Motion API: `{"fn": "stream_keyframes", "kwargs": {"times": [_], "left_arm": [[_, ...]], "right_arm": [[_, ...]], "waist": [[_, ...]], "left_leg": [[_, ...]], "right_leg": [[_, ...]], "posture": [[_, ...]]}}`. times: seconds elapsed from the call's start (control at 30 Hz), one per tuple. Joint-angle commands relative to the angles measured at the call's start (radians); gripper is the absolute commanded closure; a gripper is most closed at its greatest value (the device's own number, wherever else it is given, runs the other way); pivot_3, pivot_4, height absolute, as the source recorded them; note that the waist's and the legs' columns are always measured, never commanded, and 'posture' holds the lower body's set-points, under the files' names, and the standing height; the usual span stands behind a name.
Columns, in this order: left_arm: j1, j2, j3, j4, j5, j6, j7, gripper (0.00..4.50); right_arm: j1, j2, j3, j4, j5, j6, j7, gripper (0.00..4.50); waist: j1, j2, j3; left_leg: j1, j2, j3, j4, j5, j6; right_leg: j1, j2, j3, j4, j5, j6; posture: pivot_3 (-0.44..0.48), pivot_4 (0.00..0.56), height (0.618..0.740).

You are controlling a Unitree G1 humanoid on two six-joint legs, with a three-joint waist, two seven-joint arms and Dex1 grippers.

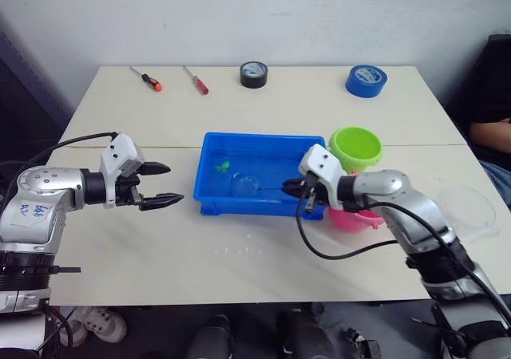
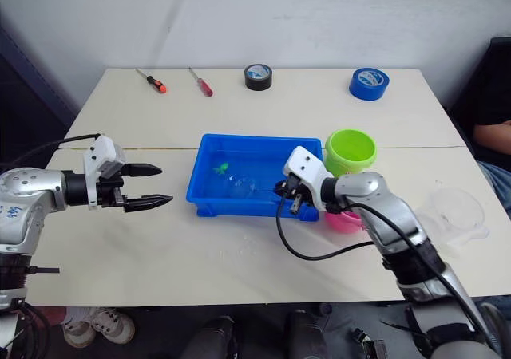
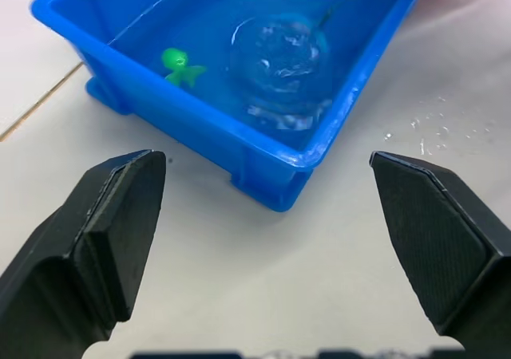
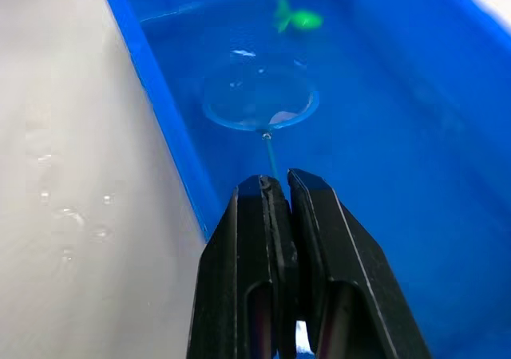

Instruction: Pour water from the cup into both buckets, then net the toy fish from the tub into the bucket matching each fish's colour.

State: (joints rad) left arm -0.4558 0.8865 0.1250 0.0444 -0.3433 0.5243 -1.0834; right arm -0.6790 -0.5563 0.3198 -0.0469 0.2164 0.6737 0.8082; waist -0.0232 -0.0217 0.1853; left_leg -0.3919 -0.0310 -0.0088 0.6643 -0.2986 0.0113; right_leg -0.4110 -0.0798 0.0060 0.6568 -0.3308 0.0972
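Right tool (image 4: 278, 185): pinching the net (image 4: 259, 100) handle, hoop in the tub (image 1: 209, 190).
Left tool (image 1: 160, 185): spread, over the desk (image 1: 319, 104) beside the tub.
Green fish (image 3: 181, 65): in the tub.

1. Plain white wall (image 1: 263, 16) runs behind everything, pretty evenly lit.
2. Cream table (image 1: 319, 104) fills most of the scene, with a seam line (image 1: 415, 145) across the top, looks like two tables pushed together.
3. Dark panel or frame (image 1: 28, 80) off the table's far left corner.
4. Floor below the near edge is dark, with shoes and cables on it.
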Motion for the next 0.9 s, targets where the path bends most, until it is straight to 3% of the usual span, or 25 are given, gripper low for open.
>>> {"fn": "stream_keyframes", "kwargs": {"times": [0.03, 0.2, 0.4, 0.73, 0.9], "left_arm": [[-0.021, 0.003, 0.037, -0.040, -0.029, 0.017, 0.023, 0.06], [-0.032, -0.004, 0.028, -0.038, -0.029, 0.016, 0.033, 0.06], [-0.067, -0.022, 0.007, -0.005, -0.022, -0.002, 0.029, 0.06], [-0.273, -0.184, -0.063, 0.117, -0.065, 0.016, -0.007, 0.06], [-0.379, -0.306, -0.148, 0.203, -0.056, -0.026, -0.070, 0.06]], "right_arm": [[-0.073, 0.064, 0.011, 0.105, -0.044, -0.031, -0.022, 4.50], [-0.142, 0.188, -0.037, 0.250, -0.066, -0.093, -0.100, 4.50], [-0.125, 0.250, -0.148, 0.193, 0.012, -0.078, -0.118, 4.50], [0.133, 0.059, -0.297, -0.305, 0.121, 0.091, -0.105, 4.50], [0.283, -0.034, -0.514, -0.539, 0.199, 0.219, -0.163, 4.50]], "waist": [[-0.004, 0.000, 0.000], [-0.009, 0.000, 0.000], [-0.003, 0.000, 0.000], [0.020, 0.000, 0.000], [0.023, 0.000, 0.000]], "left_leg": [[0.000, 0.000, 0.000, 0.000, 0.000, 0.000], [0.000, 0.000, 0.000, -0.001, 0.000, -0.001], [-0.001, 0.000, 0.000, -0.001, 0.000, -0.001], [-0.009, -0.002, -0.004, 0.002, 0.000, -0.001], [-0.009, -0.002, -0.005, 0.002, 0.000, -0.001]], "right_leg": [[0.000, 0.000, 0.000, 0.000, 0.000, 0.000], [-0.001, 0.001, 0.000, 0.003, 0.000, 0.000], [-0.002, 0.001, -0.001, 0.003, 0.000, 0.000], [-0.005, 0.000, -0.004, 0.002, 0.000, 0.000], [-0.004, 0.001, -0.005, 0.002, 0.000, 0.000]], "posture": [[0.000, 0.150, 0.736], [0.000, 0.150, 0.736], [0.000, 0.150, 0.736], [0.000, 0.150, 0.736], [0.000, 0.150, 0.736]]}}
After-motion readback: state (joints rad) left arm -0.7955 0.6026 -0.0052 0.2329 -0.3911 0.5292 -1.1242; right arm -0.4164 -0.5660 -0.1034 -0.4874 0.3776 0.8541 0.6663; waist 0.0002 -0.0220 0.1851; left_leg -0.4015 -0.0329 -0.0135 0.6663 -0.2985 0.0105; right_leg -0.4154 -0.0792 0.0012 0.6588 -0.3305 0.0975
